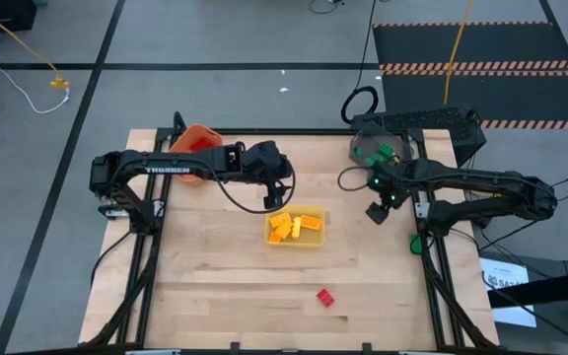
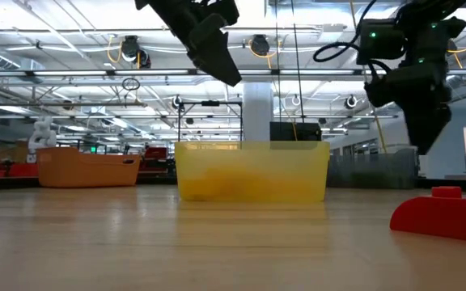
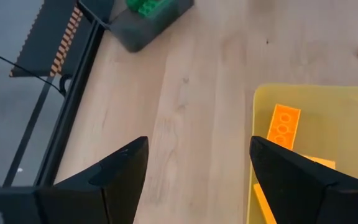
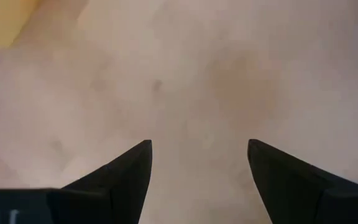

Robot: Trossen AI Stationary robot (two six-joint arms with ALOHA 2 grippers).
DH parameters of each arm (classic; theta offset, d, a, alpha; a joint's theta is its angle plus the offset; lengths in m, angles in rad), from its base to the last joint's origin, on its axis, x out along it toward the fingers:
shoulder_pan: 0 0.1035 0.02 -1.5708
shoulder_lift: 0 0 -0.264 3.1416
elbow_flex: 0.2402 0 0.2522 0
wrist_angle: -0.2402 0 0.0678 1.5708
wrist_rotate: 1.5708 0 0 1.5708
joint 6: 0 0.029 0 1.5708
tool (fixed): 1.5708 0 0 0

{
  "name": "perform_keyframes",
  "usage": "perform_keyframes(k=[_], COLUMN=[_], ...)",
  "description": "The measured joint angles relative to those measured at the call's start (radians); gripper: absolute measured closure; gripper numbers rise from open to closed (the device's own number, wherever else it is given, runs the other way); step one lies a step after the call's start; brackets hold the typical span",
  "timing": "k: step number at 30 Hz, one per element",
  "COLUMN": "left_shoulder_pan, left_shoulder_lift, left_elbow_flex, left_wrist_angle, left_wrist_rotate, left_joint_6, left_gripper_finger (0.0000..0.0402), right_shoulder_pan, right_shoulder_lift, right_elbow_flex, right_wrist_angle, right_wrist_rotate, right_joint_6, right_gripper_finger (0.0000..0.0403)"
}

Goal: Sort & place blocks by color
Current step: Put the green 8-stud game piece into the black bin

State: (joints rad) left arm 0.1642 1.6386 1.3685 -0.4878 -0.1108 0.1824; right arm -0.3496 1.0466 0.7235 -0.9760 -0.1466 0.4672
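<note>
The bench [image 1: 215,286] carries three bins: an orange bin [image 1: 197,141] at the far left under the left arm, a dark grey bin [image 1: 371,148] at the far right holding green blocks [image 1: 387,153], and a yellow bin [image 1: 309,240] in the middle with yellow blocks [image 1: 294,225] inside. One red block [image 1: 325,297] lies alone on the bare wood near the front edge, well apart from every bin; a green block also looks left to sort, at the right edge by the right arm's base.

The left gripper [image 1: 276,200] hangs just beside the yellow bin's far left corner, jaws spread and empty. The right gripper [image 1: 377,213] hovers over bare wood to the right of the yellow bin, jaws also parted and holding nothing.

To do this step well, I judge one arm should travel forward over the red block, line its jaws across the block's narrow sides, descend straight, then clamp. The orange bin appears the likely home for red, so the left arm seems the better choice.
</note>
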Motion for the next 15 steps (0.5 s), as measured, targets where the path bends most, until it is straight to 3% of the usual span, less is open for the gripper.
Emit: perform_keyframes(k=[9, 15], left_shoulder_pan=[0.000, 0.000], left_shoulder_lift=[0.000, 0.000], left_elbow_flex=[0.000, 0.000], left_wrist_angle=[0.037, 0.040], left_wrist_rotate=[0.000, 0.000], left_joint_6=[0.030, 0.041], left_gripper_finger=[0.0128, 0.0128], right_shoulder_pan=[0.132, 0.222], right_shoulder_lift=[0.030, 0.092], right_elbow_flex=[0.000, 0.000], right_wrist_angle=[-0.170, -0.234], right_wrist_rotate=[-0.123, -0.179], right_joint_6=[0.112, 0.099], right_gripper_finger=[0.0149, 0.0149])
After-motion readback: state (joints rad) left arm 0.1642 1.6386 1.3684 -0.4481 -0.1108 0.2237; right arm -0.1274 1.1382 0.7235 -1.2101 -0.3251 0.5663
